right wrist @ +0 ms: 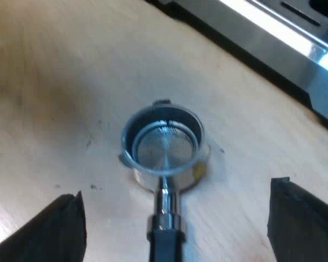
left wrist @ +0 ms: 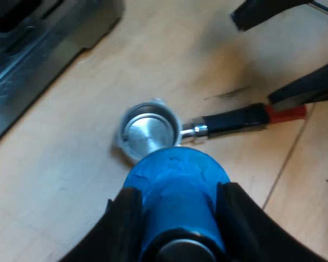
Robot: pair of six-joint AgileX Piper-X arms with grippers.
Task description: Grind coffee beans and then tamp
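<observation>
Two roles: left gripper [left wrist: 177, 190] pinches blue cylindrical tamper [left wrist: 175, 174] near round metal holder [left wrist: 149, 131]; right gripper [right wrist: 175, 192], spread, straddles its dark handle [right wrist: 165, 245], presumably steadying.

Light wooden table [left wrist: 54, 180], metal holder [left wrist: 147, 131] lying flat on it, basket opening upward, espresso machine [left wrist: 38, 49] standing near the holder

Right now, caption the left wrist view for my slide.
Left gripper jaws shut on the blue tamper, close to the metal holder lying loose on the wooden table.
</observation>
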